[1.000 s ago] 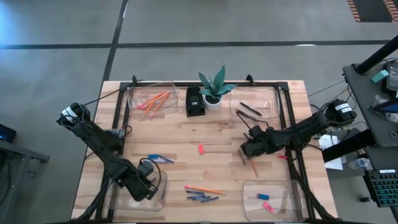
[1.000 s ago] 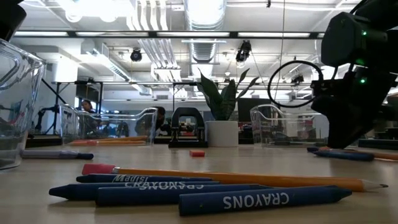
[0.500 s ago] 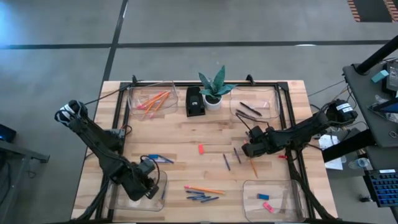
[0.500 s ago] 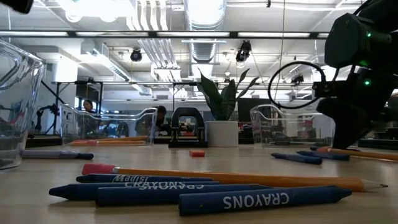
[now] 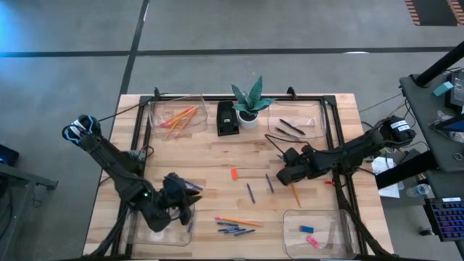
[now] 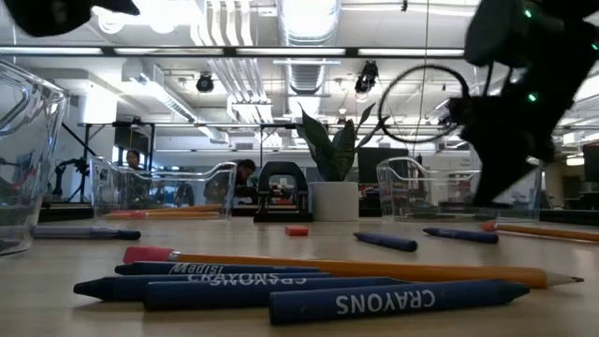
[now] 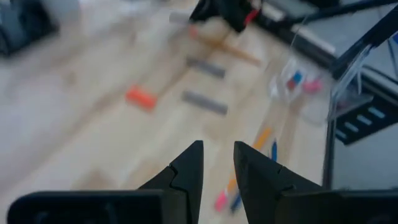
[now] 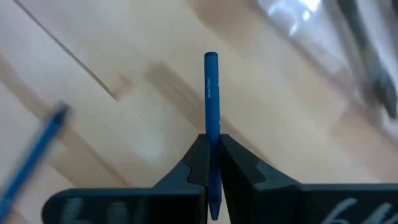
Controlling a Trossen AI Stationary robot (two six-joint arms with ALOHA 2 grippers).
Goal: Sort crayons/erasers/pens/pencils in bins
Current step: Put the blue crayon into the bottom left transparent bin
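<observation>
High view: on the tabletop [image 5: 210, 167], the right gripper [image 5: 284, 176] sits toward 3 o'clock of centre, low over the wood, just beside two loose dark-blue sticks [image 5: 250, 193] and an orange pencil [image 5: 295, 194]. The pen bin [image 5: 317, 116] lies at about 1 o'clock, the pencil bin [image 5: 176, 114] at 11, the eraser bin [image 5: 319, 230] at 5, and the fourth bin [image 5: 158, 225] at 7, with the left gripper [image 5: 181, 197] above its edge. A red eraser [image 5: 233, 173] lies near centre; crayons [image 5: 235, 229] and another pencil [image 5: 238, 220] wait at 6 o'clock.

Low view: the crayons [image 6: 393, 300] fill the foreground, touching one another, with a pencil [image 6: 356, 270] just behind them. A dark arm hangs at the right, its fingertips in view.

Left wrist view: the left gripper [image 7: 217, 165] is partly open with nothing between its fingers.

Right wrist view: the right gripper [image 8: 211, 158] is closed on a blue stick [image 8: 211, 106], pinched near its middle, about half of it jutting forward.

Risks, as I judge them: even a grip near the middle may let the stick pivot or slip when lifted. Its type is also unclear here, so it could be sent to the wrong bin. A low sweep could knock the neighbouring sticks.
</observation>
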